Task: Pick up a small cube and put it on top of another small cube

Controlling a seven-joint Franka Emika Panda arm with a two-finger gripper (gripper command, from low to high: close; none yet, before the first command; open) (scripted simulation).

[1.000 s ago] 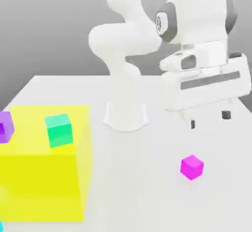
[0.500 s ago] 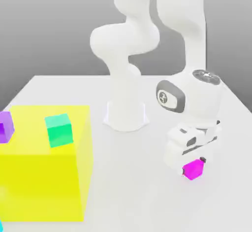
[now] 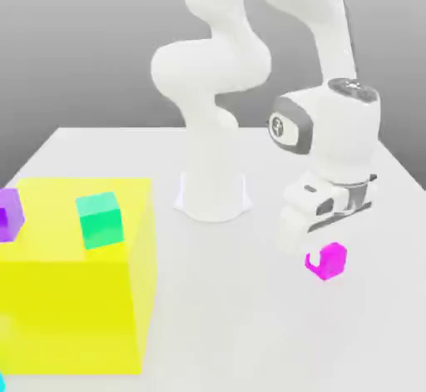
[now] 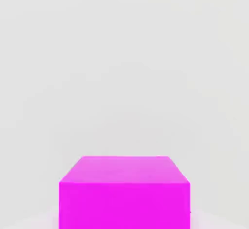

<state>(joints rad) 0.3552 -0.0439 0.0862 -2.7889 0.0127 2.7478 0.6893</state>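
The gripper (image 3: 326, 247), wide open a second ago, is now clamping the small pink cube (image 3: 326, 260) and lifting it just off the white table (image 3: 250, 299), so the pick is done and stacking remains. The arm is hanging elbow-high, hand pointing down, well apart from the yellow block (image 3: 75, 290) carrying the green cube (image 3: 100, 219).

An outside camera faces me across the worktop (image 3: 250, 315); my hand camera hangs close above the shared pink cube (image 4: 124, 194).
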